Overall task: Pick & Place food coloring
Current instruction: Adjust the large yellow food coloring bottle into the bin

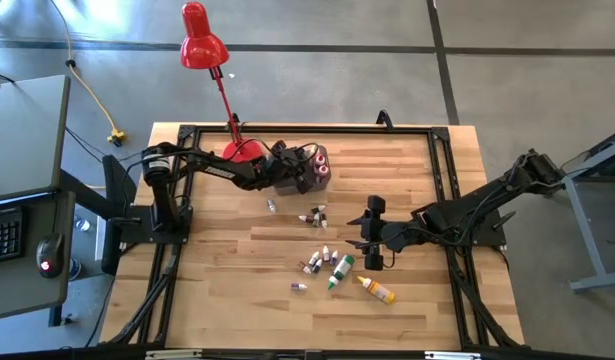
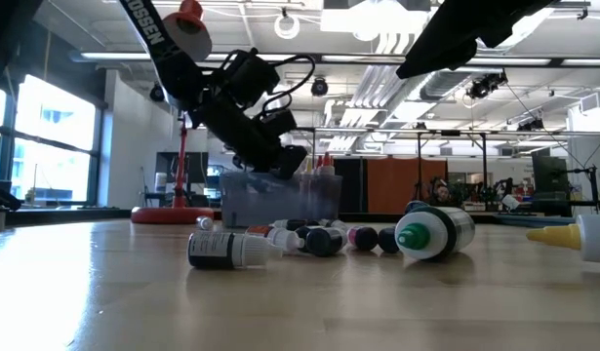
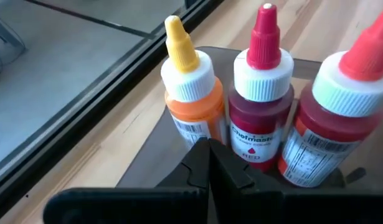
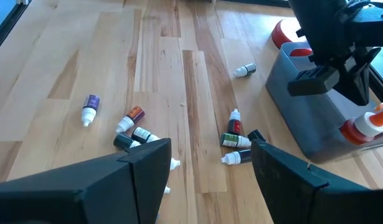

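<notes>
The left pincer (image 1: 309,172), clenched and empty, hangs over the bin (image 4: 303,118) holding upright bottles (image 3: 261,112), likely just after a drop, while the right pincer (image 1: 372,232), released, hovers beside loose bottles (image 1: 317,262) on the bench (image 1: 237,290).

Glossy plastic bottles (image 3: 260,118) stand in a translucent grey bin (image 4: 316,118) on matt wood table (image 1: 227,290).

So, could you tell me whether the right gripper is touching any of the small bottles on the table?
Apart. In the right wrist view the right gripper hangs open above the wood, the small bottles lying well beyond its fingers.
</notes>
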Robot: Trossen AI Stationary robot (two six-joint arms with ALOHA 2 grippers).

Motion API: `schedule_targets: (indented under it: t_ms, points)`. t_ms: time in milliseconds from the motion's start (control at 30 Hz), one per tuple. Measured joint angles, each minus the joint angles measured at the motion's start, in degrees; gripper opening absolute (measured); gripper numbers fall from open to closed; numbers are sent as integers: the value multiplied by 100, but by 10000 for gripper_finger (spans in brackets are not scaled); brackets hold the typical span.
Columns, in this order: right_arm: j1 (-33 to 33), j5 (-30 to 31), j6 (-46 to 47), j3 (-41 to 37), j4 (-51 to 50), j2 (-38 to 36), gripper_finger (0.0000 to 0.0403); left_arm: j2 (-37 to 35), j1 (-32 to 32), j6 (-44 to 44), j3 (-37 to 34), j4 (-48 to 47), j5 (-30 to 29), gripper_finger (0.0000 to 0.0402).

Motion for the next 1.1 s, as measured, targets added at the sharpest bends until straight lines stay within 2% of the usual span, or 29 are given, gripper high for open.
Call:
schedule_targets:
  t_ms: [200, 300, 567, 767, 1100]
  points:
    - [0, -1, -2, 0, 1, 0, 216, 0, 38, -42, 0, 135, 229, 0]
    - [0, -2, -2, 0, 2, 0, 216, 0, 67, -41, 0, 130, 101, 0]
    - [0, 0, -2, -2, 2, 0, 216, -2, 332, -150, 0, 132, 459, 0]
    - [0, -1, -4, -2, 2, 0, 216, -2, 511, -368, 0, 383, 1144, 0]
    - [0, -2, -4, -2, 2, 0, 216, -7, 498, -380, 2, 595, 1135, 0]
